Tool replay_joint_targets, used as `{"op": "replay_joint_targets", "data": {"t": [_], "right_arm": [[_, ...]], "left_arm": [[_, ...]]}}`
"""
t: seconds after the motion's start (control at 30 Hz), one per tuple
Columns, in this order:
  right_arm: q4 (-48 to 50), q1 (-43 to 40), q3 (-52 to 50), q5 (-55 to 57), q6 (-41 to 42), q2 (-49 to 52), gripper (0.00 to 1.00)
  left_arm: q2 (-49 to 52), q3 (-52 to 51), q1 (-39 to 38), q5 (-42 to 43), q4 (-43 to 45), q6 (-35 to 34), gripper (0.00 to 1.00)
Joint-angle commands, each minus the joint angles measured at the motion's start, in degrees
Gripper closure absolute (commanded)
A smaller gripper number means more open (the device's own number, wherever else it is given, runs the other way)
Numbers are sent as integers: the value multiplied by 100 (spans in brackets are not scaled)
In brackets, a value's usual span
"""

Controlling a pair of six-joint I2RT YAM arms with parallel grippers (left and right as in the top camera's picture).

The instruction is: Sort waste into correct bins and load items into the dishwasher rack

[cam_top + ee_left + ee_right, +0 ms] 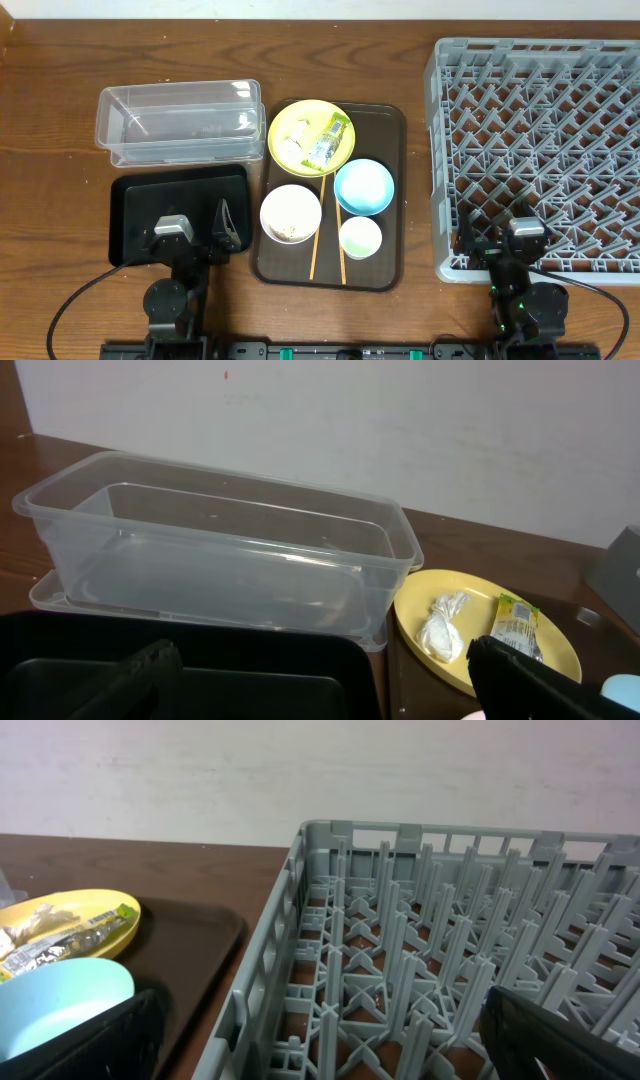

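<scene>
The yellow plate (285,115) on the brown serving tray holds the yellow-green wrapper (330,140) and white scrap (298,134); both also show in the left wrist view, the wrapper (515,622) and the scrap (440,630). Below it are a light blue bowl (363,186), a white bowl (291,212) with leftovers, a pale cup (360,238) and two chopsticks (315,240). The clear tub (180,122) stands behind the black tray (135,200). My left gripper (197,232) is open and empty over the black tray. My right gripper (508,240) is open and empty over the grey rack's (540,150) front edge.
The brown serving tray (388,130) lies between the bins and the rack. A white wall runs behind the table. Cables trail from both grippers' wrists at the front edge.
</scene>
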Motion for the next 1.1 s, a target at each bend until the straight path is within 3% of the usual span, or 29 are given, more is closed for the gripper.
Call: {"op": "replay_joint_targets", "data": {"t": [0.0, 0.53, 0.63, 0.8, 1.07], "right_arm": [[-17, 103, -9, -4, -39, 28, 1], [-15, 103, -9, -52, 33, 28, 1], [-11, 103, -9, -55, 557, 28, 1], [-90, 103, 79, -48, 752, 28, 1], [-1113, 103, 949, 22, 664, 225, 1]], "left_arm": [[-37, -44, 26, -68, -271, 98, 6], [-37, -44, 26, -66, -269, 98, 6], [-33, -42, 26, -57, -271, 94, 6], [-11, 46, 26, 105, -280, -730, 6], [787, 1084, 26, 247, -1392, -723, 6]]}}
